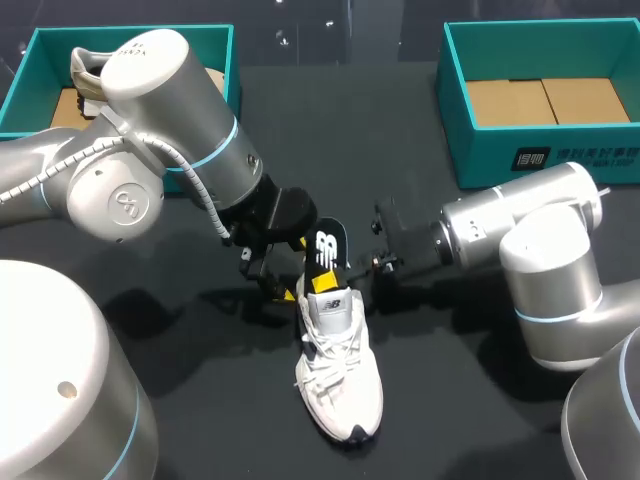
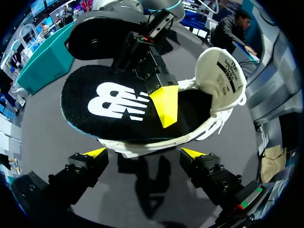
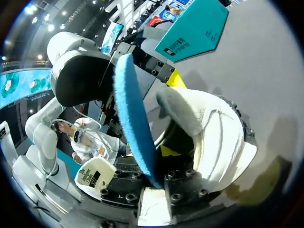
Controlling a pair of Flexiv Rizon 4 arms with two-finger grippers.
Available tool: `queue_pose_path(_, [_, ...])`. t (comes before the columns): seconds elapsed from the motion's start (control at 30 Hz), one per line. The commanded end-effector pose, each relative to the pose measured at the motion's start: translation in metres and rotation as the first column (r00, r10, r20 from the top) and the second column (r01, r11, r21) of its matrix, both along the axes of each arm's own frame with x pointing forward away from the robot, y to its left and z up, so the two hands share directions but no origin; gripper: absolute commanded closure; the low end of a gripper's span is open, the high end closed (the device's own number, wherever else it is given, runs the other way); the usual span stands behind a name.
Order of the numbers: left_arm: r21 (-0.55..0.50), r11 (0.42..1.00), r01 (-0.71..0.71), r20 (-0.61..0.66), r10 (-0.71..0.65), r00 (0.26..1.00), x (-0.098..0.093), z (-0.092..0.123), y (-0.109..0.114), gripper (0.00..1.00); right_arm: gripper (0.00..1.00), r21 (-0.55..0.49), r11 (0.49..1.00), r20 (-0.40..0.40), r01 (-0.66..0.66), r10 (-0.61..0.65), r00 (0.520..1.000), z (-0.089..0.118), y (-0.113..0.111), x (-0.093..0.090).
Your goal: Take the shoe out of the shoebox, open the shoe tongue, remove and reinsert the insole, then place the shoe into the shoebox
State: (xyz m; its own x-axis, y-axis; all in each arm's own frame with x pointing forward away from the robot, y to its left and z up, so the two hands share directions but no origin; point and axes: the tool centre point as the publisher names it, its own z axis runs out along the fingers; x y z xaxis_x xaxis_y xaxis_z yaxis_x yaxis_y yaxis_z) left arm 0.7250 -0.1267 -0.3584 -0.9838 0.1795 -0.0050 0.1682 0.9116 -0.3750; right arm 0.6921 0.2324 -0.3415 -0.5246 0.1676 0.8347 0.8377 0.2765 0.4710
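bright, even light from overhead. soft shadows lie on the dark bench (image 1: 440, 400) beneath both arms and under the shoe (image 1: 340, 380). mild glare on the left arm (image 1: 150, 70) casing.

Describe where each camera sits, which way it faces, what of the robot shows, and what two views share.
Head view: fixed above and behind, looking down on table and white shoe; left arm and right arm enter from the sides.
Left wrist view: on the left wrist, looking along the open left pincer at the shoe; right pincer ahead grips the insole.
Right wrist view: on the right wrist, facing the insole's blue underside, left arm beyond.
Both wrist views share insole and shoe, from opposite sides.
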Motion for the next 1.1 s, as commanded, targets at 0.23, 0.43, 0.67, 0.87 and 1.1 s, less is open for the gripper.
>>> queue_pose_path(0.23, [0.001, 1.000, 0.000, 0.002, 0.000, 1.000, 0.000, -0.001, 0.000, 0.00, 0.65, 0.015, 1.000, 0.105, 0.023, -0.025, 0.994, 0.021, -0.006, 0.004])
queue_pose_path(0.43, [0.001, 1.000, 0.000, 0.002, 0.000, 1.000, 0.000, -0.001, 0.000, 0.00, 0.66, 0.021, 0.999, 0.132, 0.032, -0.034, 0.991, 0.027, -0.008, 0.014])
queue_pose_path(0.67, [0.001, 1.000, 0.000, 0.002, 0.000, 1.000, 0.000, -0.001, 0.000, 0.00, 0.66, 0.028, 0.999, 0.142, 0.038, -0.042, 0.989, 0.027, -0.009, 0.028])
queue_pose_path(0.87, [0.001, 1.000, 0.000, 0.002, 0.000, 1.000, 0.000, -0.001, 0.000, 0.00, 1.00, 0.032, 0.999, 0.128, 0.020, -0.024, 0.992, 0.023, -0.006, 0.030])
queue_pose_path(1.1, [0.001, 1.000, 0.000, 0.002, 0.000, 1.000, 0.000, -0.001, 0.000, 0.00, 1.00, 0.026, 1.000, 0.097, 0.011, -0.013, 0.995, 0.016, -0.005, 0.023])
